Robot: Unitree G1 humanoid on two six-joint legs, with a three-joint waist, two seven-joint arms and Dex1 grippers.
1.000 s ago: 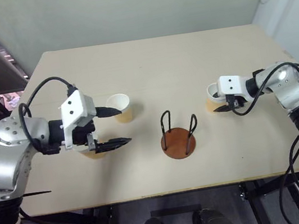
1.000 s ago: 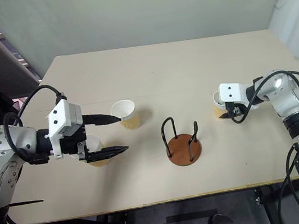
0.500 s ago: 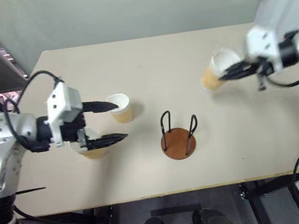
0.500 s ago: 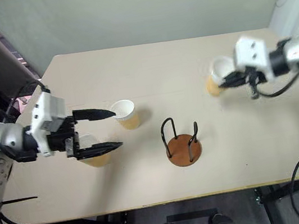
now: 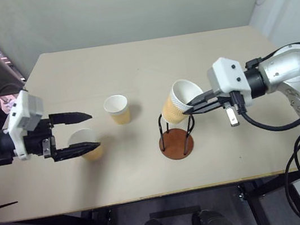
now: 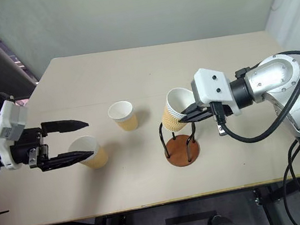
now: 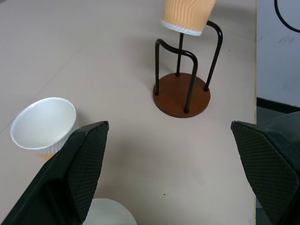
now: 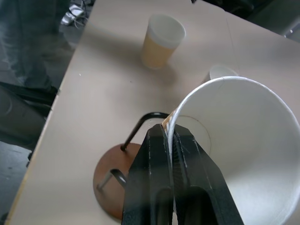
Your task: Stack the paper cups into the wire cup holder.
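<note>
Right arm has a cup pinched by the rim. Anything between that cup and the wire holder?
Nothing visible. The right gripper is shut on the held cup, which hangs tilted just above the wire cup holder. The holder is empty. The other two cups stand off toward the left gripper.

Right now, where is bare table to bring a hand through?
Free: the far half of the table behind all cups, and the strip right of the wire cup holder. Crowded: above the holder, where the right end effector holds a cup, and around the two cups near the open left end effector.
</note>
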